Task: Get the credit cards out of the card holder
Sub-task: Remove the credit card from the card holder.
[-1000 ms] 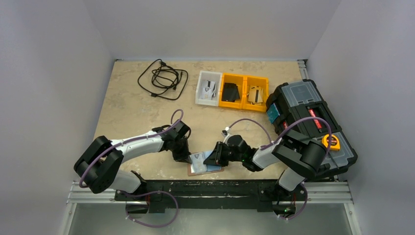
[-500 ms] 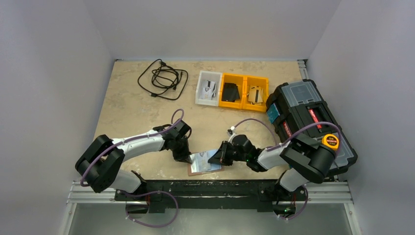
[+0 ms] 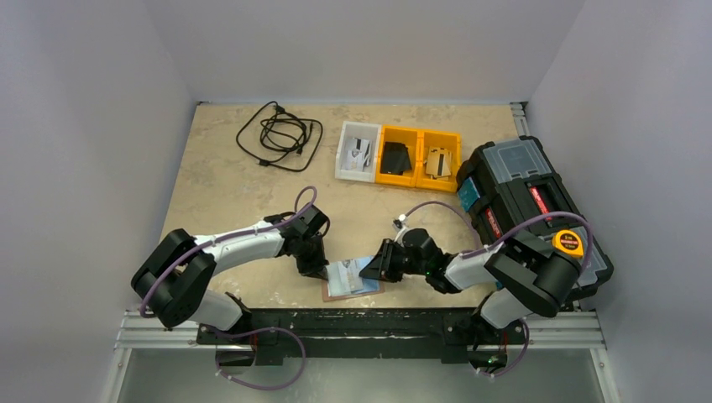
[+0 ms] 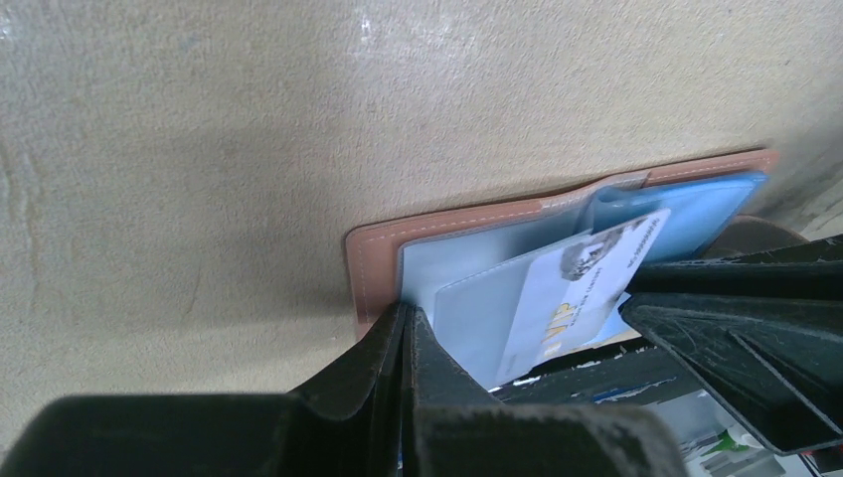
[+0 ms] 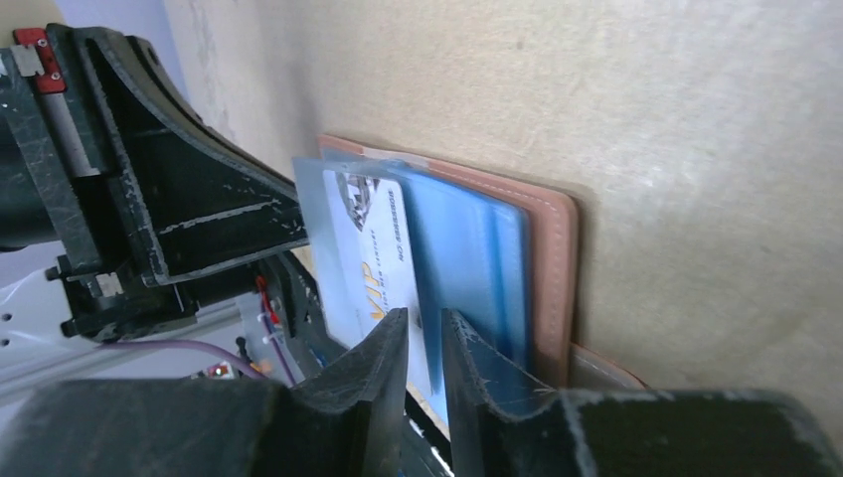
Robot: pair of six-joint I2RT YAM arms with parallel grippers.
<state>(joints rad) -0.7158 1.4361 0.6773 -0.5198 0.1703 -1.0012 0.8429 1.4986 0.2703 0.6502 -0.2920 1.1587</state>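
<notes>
Card holder [image 3: 353,295] flat at near edge of table [image 3: 218,185], centre; L gripper [image 4: 406,318] jaws closed, clamping holder's left edge; R gripper [image 5: 422,323] jaws slightly open around grey card [image 5: 373,253], part-out; card long axis left-right; est. pull dir: rightward, away from L.

- Robot-manipulation lab cell: beige table [image 3: 218,201] boxed in by plain white walls [image 3: 92,126] on three sides.
- Aluminium rail [image 3: 151,332] along the table's near edge carries the robot arms [image 3: 243,243].
- Table's right side: black toolbox [image 3: 520,180], tape measure [image 3: 568,243] on top.
- Table's far part: small parts bins [image 3: 417,129], coiled black cable [image 3: 280,134].
</notes>
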